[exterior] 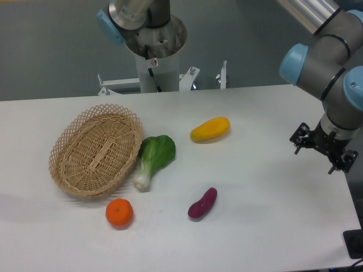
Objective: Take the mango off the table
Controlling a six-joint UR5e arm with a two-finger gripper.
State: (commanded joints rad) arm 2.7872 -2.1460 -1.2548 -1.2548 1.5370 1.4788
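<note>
On the white counter (pixel 266 187) in my one fixed camera view, I see the mango (pixel 210 130) lying on its side a little behind the middle, its long axis running roughly left to right with the right end tipped slightly toward the back. Nothing touches it. Just to its front left I have a bok choy (pixel 153 159), leafy end toward the mango and white stem pointing toward the front, its stem close beside the rim of a woven oval basket (pixel 95 149) that sits tilted on the left side. An orange (pixel 119 212) rests near the front, below the basket, and a purple sweet potato (pixel 202 203) lies toward the front of the mango, well apart from it. My arm comes in from the upper right, and the claw (pixel 323 148) hangs over the right edge of the counter, well away from the mango and holding nothing. From this angle I can tell that its fingers stand apart.
</note>
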